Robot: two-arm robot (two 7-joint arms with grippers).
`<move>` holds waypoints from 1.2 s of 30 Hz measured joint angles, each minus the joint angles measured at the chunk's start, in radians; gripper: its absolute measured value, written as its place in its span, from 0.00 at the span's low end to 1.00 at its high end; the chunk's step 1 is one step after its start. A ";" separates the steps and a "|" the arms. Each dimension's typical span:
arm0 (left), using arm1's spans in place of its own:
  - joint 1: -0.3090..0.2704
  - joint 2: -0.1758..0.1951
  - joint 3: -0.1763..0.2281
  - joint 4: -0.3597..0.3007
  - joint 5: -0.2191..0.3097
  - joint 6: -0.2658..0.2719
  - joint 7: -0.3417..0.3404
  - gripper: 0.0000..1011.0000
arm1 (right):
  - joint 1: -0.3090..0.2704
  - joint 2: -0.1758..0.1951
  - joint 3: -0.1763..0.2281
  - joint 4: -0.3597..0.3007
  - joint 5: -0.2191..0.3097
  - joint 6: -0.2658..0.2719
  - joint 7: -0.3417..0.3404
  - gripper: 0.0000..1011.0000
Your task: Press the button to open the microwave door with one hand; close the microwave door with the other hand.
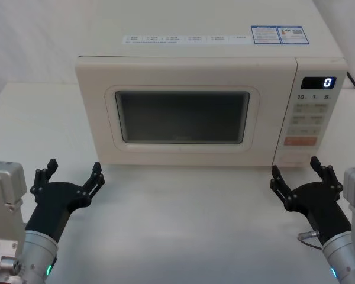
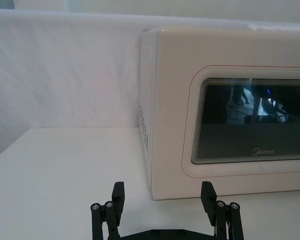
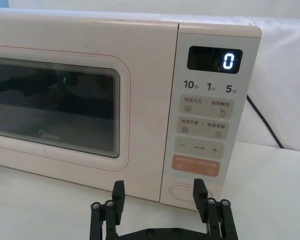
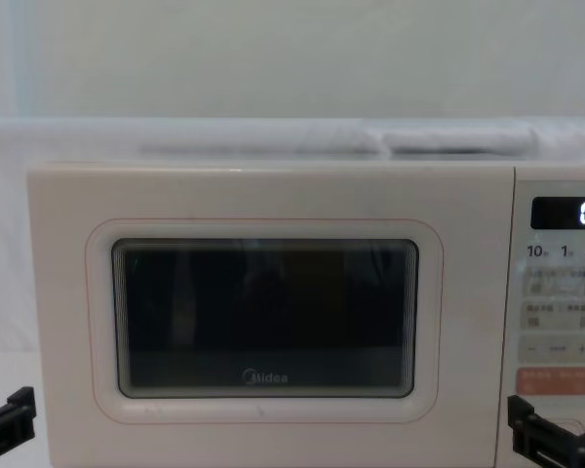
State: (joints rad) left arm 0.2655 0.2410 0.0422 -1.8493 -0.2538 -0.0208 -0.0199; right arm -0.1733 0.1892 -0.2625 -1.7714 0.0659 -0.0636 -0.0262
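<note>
Your right gripper point(image 1: 297, 173) hangs with its fingers spread wide, low over the surface point(image 1: 183, 225) just in front of the microwave point(image 1: 207, 109), facing the control panel. The button point(image 3: 186, 192), a wide cream pill at the panel's bottom edge, sits between the spread fingers in the right wrist view. Your left gripper point(image 1: 71, 176), equally spread, waits near the front left corner. The microwave door point(image 4: 263, 317) is shut.

Watch the orange key point(image 3: 195, 165) directly above the button: a press that lands slightly high would likely start a program instead of releasing the door. Spread fingers may also straddle the button and push nothing. If the door springs out, your left gripper looks close to its swing.

Readable: "Midea" under the window, "0" on the display point(image 3: 214, 60), then "10", "1", "5", and "−" and "+" keys.
</note>
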 joint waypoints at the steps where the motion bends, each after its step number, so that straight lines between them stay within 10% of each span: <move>1: 0.000 0.000 0.000 0.000 0.000 0.000 0.000 0.99 | 0.000 0.000 0.000 0.000 0.000 0.000 0.000 0.86; 29: 0.000 0.000 0.000 0.000 0.000 0.000 0.000 0.99 | 0.000 0.000 0.000 0.000 0.000 0.000 0.000 0.00; 36: 0.000 0.000 0.000 0.000 0.000 0.000 0.000 0.99 | 0.000 0.000 0.000 0.000 0.000 0.000 0.000 0.00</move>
State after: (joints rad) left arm 0.2655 0.2410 0.0422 -1.8492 -0.2539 -0.0208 -0.0199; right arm -0.1732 0.1892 -0.2625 -1.7714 0.0659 -0.0637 -0.0262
